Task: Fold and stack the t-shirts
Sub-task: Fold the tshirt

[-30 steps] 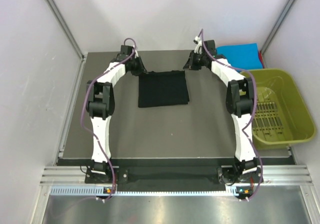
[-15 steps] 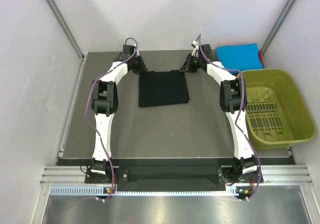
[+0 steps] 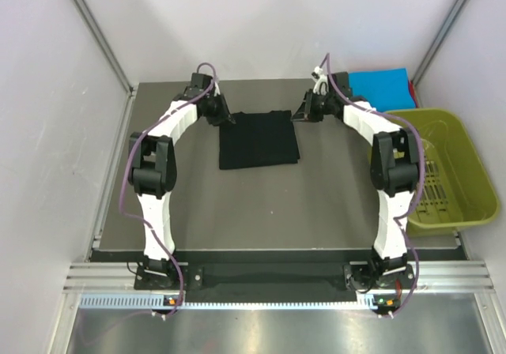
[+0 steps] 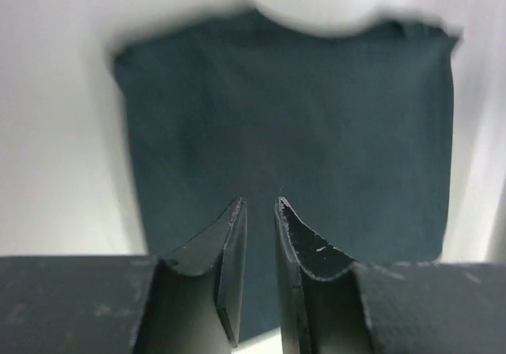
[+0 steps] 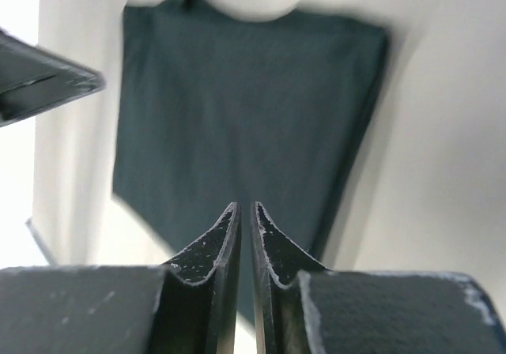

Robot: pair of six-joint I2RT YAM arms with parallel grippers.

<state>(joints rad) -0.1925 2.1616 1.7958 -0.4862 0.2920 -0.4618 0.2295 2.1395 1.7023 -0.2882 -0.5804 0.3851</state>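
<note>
A black t-shirt lies folded into a rough square on the grey table, far of centre. It fills the left wrist view and the right wrist view. My left gripper hovers at the shirt's far left corner, its jaws all but shut with a slim gap and nothing between them. My right gripper hovers at the far right corner, shut and empty. A bright blue folded shirt lies at the far right, with a red one's edge under it.
An olive-green plastic basket stands at the right edge of the table, just near of the blue shirt. White walls with metal posts close in the back and sides. Bare grey table lies near of the black shirt.
Both grippers have moved a little nearer and now sit over the far corners of the black shirt. The right forearm has swung out to the right. The shirt has not moved.
</note>
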